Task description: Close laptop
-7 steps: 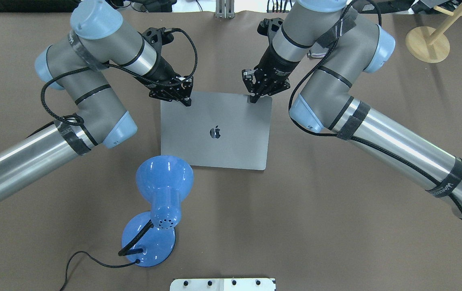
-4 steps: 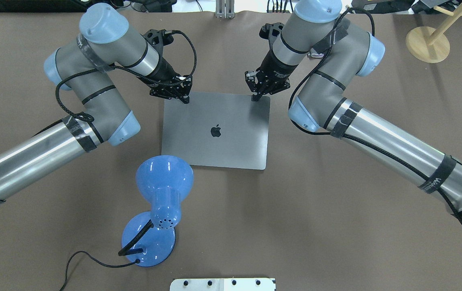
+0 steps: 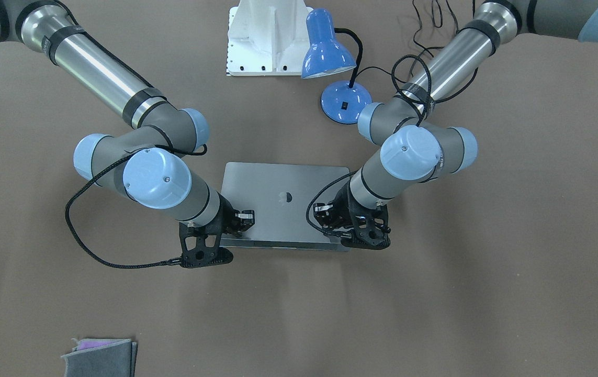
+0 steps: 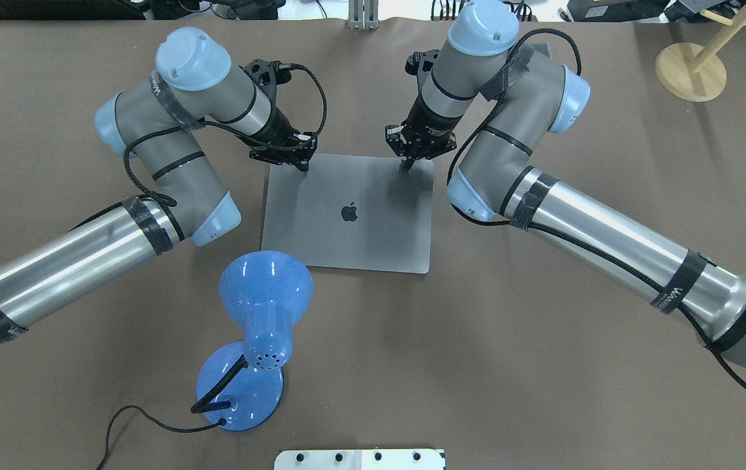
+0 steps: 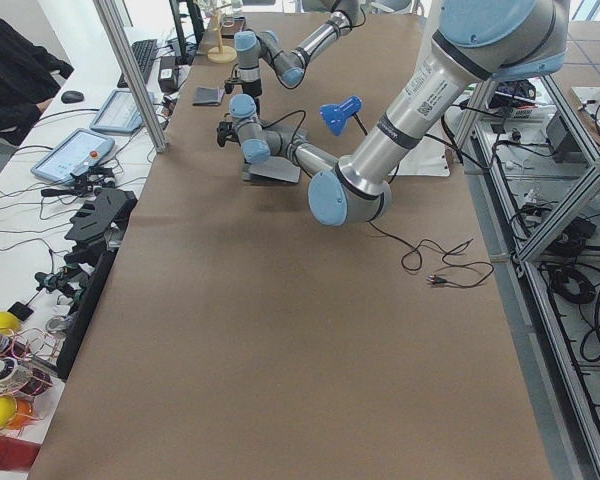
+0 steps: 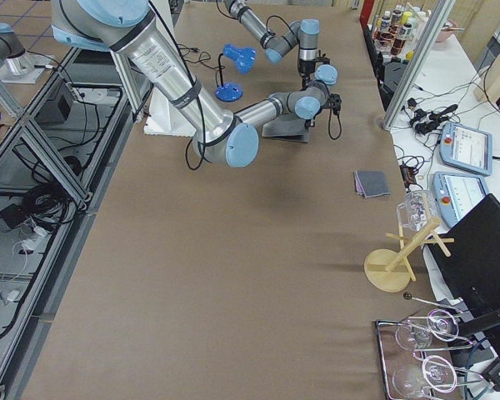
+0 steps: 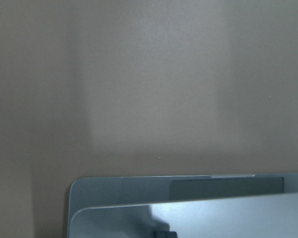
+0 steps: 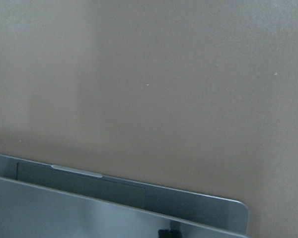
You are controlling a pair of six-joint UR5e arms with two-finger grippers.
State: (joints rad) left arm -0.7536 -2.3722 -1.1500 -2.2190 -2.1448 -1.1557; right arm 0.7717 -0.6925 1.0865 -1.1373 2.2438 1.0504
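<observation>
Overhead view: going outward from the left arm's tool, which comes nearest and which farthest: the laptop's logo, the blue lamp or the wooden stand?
1. Logo, mid-lid, beside the left tool.
2. Blue lamp, toward the robot.
3. Wooden stand, far right corner.

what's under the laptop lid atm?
Under the laptop lid, the wrist views show only a front strip of the base and part of the trackpad. The lid covers the keys and screen, so neither can be seen.
</observation>
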